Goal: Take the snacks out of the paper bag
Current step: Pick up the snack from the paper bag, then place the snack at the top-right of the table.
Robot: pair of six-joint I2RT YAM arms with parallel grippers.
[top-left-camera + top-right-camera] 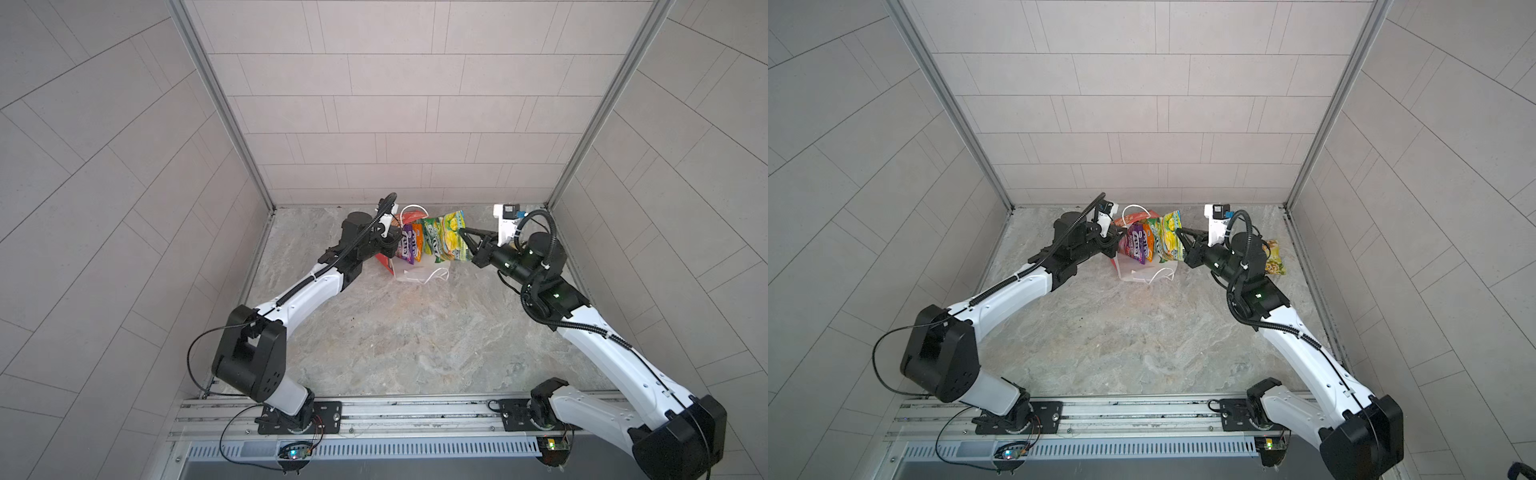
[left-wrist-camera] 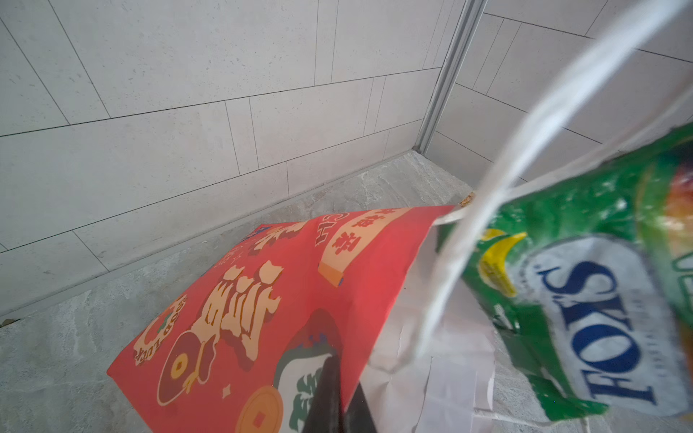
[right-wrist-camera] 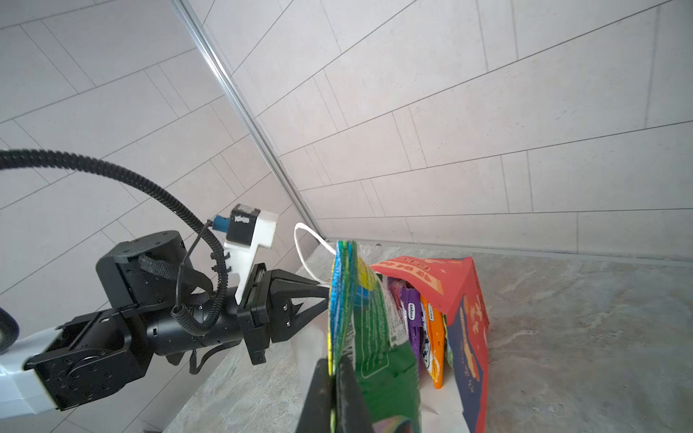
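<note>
The red paper bag [image 1: 409, 274] lies tipped at the back of the table, its white inside showing. My left gripper [image 2: 339, 393] is shut on the bag's wall, one finger on the red outside and one on the white inside. Purple [image 1: 406, 247], orange [image 1: 417, 245] and green [image 1: 430, 243] snacks stand in the bag's mouth. My right gripper [image 3: 333, 390] is shut on the edge of the yellow-green FOXS packet [image 3: 378, 337]. A white cord handle [image 2: 525, 150] loops in front of the left wrist camera.
One yellow packet [image 1: 1276, 257] lies on the marble table [image 1: 395, 340] behind my right arm, near the right wall. Tiled walls close the back and both sides. The arms' mounting rail [image 1: 374, 415] runs along the front edge.
</note>
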